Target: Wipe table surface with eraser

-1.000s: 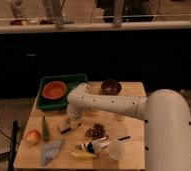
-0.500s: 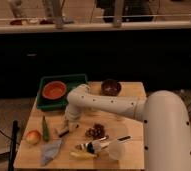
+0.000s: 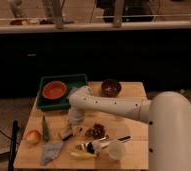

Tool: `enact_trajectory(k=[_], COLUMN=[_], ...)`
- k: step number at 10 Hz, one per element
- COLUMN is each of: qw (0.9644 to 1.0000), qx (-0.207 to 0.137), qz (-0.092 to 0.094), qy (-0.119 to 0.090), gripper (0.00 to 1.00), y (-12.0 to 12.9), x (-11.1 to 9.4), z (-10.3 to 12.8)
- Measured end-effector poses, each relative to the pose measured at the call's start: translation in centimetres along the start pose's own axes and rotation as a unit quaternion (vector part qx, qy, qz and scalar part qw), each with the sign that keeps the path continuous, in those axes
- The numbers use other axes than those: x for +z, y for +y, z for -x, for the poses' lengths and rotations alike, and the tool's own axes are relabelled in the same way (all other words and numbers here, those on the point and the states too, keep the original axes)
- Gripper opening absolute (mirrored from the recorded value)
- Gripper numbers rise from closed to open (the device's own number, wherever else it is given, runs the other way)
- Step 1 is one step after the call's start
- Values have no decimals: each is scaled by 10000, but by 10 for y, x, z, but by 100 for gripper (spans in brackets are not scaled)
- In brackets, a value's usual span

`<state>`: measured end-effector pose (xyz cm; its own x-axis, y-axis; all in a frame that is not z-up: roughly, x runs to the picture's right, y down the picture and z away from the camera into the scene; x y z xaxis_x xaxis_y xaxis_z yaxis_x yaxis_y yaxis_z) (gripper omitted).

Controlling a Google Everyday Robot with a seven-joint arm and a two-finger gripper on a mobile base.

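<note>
A wooden table [image 3: 134, 92] stands in front of a dark counter, and the white arm [image 3: 114, 105] reaches across it from the right, bending down toward the left half. The gripper [image 3: 73, 122] hangs low over the tabletop, just left of centre, pointing down at the eraser [image 3: 65, 133], a small pale block at its fingers, moving along with it. Whether it is clenched or released, I cannot tell from here (the wrist hides that part).

At the back left sits a green tray [image 3: 76, 80], and inside it an orange bowl [image 3: 54, 90]; what the bowl holds, if anything, cannot be made out. Behind the arm, near the back edge, is a dark bowl [image 3: 110, 87], standing alone on the wood, its inside too dim to read.

Toward the front right a white cup [image 3: 117, 149] lies tipped on its side, mouth toward the front edge. Beside it rests a dark-handled utensil [image 3: 109, 142], and in front of that a banana [image 3: 81, 155]. Next to the eraser, on its right, is a dark reddish cluster [image 3: 95, 131] (possibly grapes). Along the left edge lie an apple [image 3: 33, 136], a slim green vegetable [image 3: 45, 129] and a grey cloth [image 3: 51, 151], crumpled near the front corner.
</note>
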<state>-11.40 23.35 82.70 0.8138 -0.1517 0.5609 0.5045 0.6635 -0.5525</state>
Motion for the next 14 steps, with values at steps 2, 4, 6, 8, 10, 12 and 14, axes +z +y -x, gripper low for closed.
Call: enact_trajectory(k=[2,4,6,8,10,12,14], qw=[9998,9993,9987,9986,9991,9995,9992], qx=[155,313,396,379,214,-8,-327], qz=[-53,-118,-213,-274,-310,-279,-222], qy=[96,183,224,235,200,113,31], gripper=[1,1,1,1,1,1,1], y=[4,0,-19,-31,-47,-57,-59], x=[-5,-8,-9,-10,-7,-1,3], z=[-12,-26,-36,-39,-29,-10,13])
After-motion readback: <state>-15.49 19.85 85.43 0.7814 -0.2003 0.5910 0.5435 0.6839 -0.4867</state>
